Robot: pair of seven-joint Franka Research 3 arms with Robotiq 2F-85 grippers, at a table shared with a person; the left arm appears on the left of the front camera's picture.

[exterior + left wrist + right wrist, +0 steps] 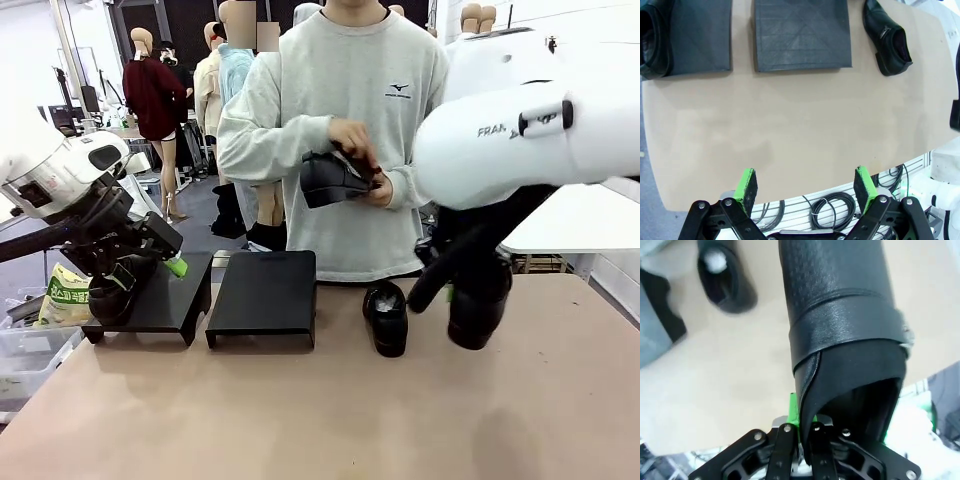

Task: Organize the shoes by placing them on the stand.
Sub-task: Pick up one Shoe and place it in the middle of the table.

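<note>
Tan desk (320, 420) runs across the front view, and a person at the far side holds the person's shoe (335, 178) in both hands. At your left, the left stand (192, 295) carries the stand shoe (110, 295), with the middle stand (262, 285) just beside it. The desk shoe (386, 318) lies near the middle. Your left tool (160, 262) hangs over the left stand. Your right arm reaches down in front of the person, and the right tool (455, 290) has the held shoe (478, 310) pointing toe-forward well above the desk.

From the left wrist, you look down with the fingers wide apart, gripping nothing.

From the right wrist, the fingers are clamped on the held shoe's heel collar. That glossy leather is probably slippery, and the chunky sole likely makes the shoe toe-heavy. The collar is the thin, soft spot a narrow pinch can take, so expect it to swing.
</note>
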